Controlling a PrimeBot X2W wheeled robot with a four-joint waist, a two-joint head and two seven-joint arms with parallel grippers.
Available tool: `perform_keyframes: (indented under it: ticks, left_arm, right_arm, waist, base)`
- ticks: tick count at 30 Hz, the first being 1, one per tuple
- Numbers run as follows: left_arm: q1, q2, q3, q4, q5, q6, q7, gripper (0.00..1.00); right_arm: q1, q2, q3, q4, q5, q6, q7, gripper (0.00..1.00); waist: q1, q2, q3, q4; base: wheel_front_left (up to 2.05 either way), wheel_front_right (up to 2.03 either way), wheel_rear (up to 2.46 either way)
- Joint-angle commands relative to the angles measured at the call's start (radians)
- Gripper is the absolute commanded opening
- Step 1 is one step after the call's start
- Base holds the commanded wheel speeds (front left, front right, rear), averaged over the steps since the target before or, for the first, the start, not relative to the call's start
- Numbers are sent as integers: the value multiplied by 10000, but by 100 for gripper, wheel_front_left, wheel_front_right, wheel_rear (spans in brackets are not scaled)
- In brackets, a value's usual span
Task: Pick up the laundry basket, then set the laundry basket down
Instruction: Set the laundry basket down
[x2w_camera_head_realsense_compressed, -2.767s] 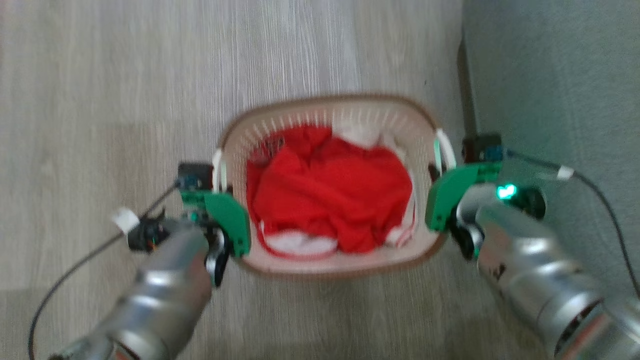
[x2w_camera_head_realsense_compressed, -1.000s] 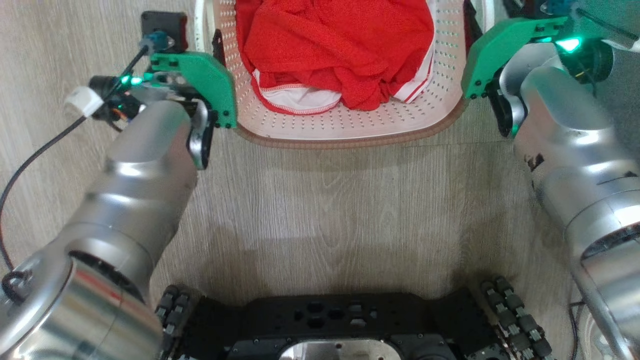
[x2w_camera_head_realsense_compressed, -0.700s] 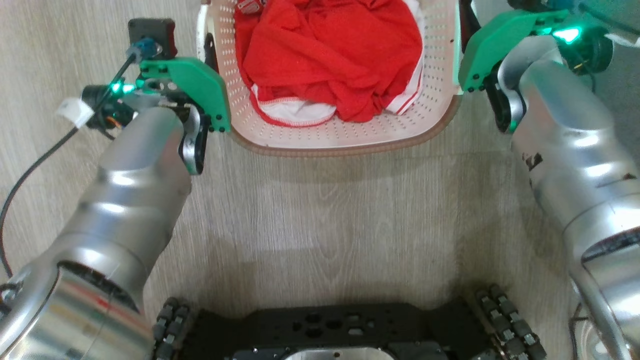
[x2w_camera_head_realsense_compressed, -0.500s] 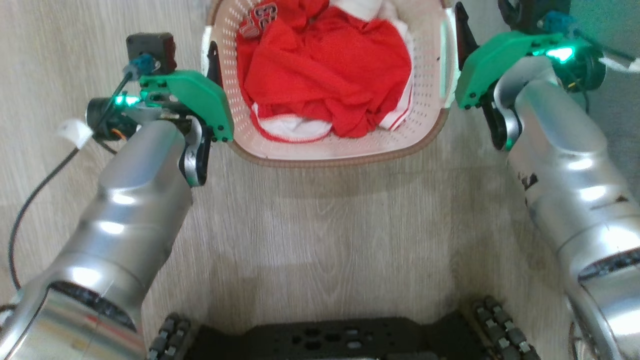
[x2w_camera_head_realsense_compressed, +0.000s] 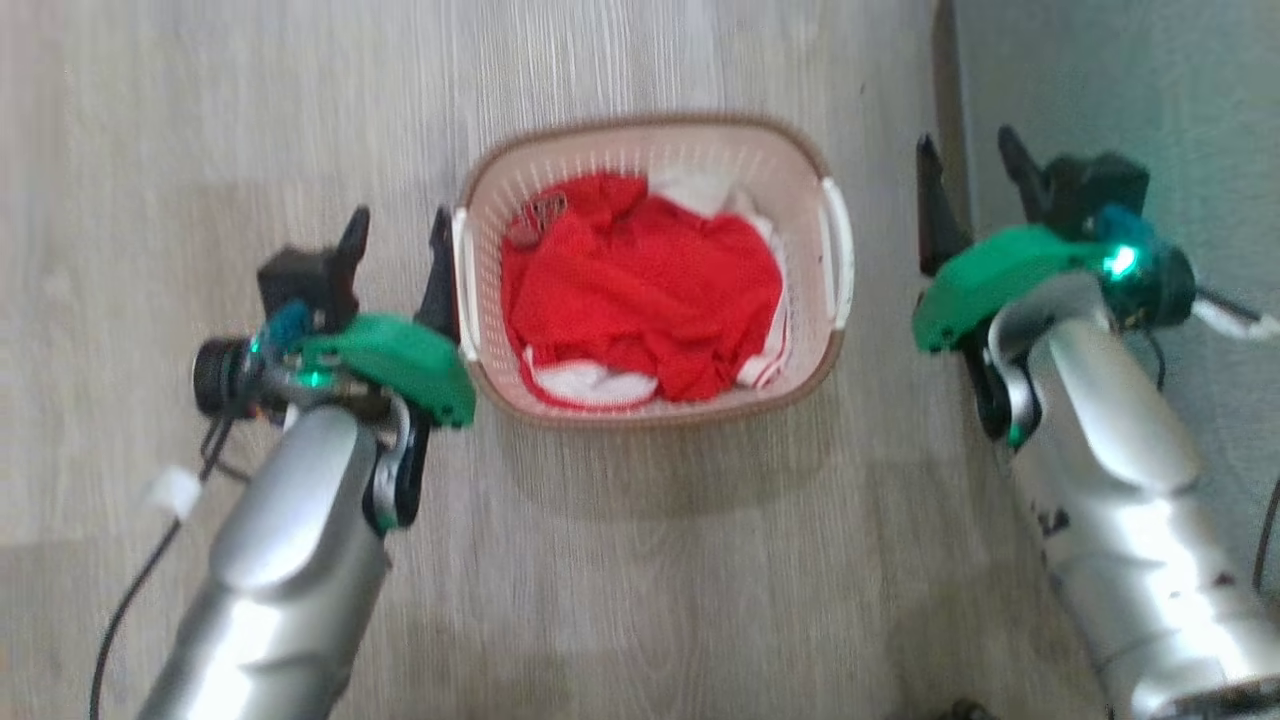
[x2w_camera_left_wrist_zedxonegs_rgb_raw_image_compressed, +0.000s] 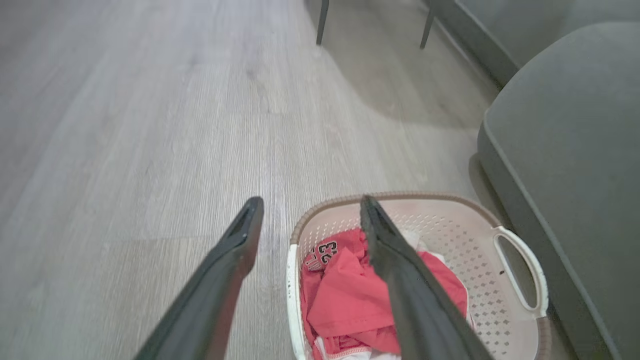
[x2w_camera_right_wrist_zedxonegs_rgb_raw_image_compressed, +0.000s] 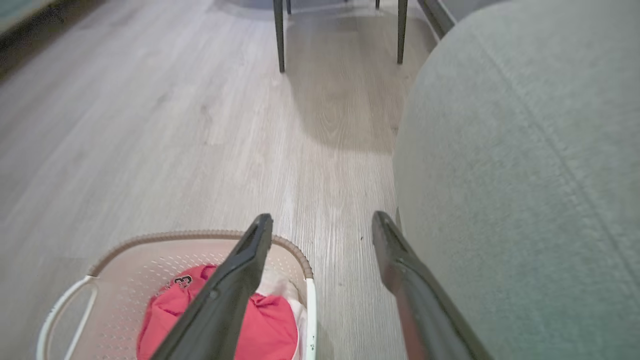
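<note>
Two handles on the laundry basket (x2w_camera_head_realsense_compressed: 650, 265) stand free, one on each short side, and the basket sits flat on the wood floor (x2w_camera_head_realsense_compressed: 250, 120) with a red garment (x2w_camera_head_realsense_compressed: 640, 300) heaped inside over something white. It lies between the two pincers. The left gripper (x2w_camera_head_realsense_compressed: 398, 230) is just beside the handle on its side, inner finger close against the rim, though whether it touches I cannot tell through the blur. The right gripper (x2w_camera_head_realsense_compressed: 968, 175) hangs apart from the other handle, with a strip of bare floor between. Both pincers are spread wide and hold nothing.

Judging from that, the basket has been put down and let go. The arms flank it because the handles are at the two ends (a two-handed carry suits a load like this).

Looking along the left gripper's fingers (x2w_camera_left_wrist_zedxonegs_rgb_raw_image_compressed: 240, 250), the wrist view shows white numbers printed on the red cloth, the diamond-shaped holes in the basket wall, and the far handle as an open white loop. The head view blurs all of that. The right wrist view shows what sits beyond the right gripper: a rounded grey upholstered seat (x2w_camera_right_wrist_zedxonegs_rgb_raw_image_compressed: 525, 175) close to its outer finger, with dark chair legs (x2w_camera_right_wrist_zedxonegs_rgb_raw_image_compressed: 280, 35) further off.
</note>
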Motion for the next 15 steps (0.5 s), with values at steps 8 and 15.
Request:
perform_keyframes:
  ticks: [8,15]
  left_arm:
    - [2271,-195,1595,-1913,1238,-149,-51,100]
    - [3909,-441,2396,-3094,1749,-224,-51,100]
  right_arm:
    - [2194,182,-152,-2091,-65,-17,-133,100]
    - [3883,183,-457,-3617,-239,-17,-134,100]
  waist:
    - [1,-1,-2503,8]
    - [1,-1,-3558,100]
  base:
    - [0,0,0]
    - [0,0,0]
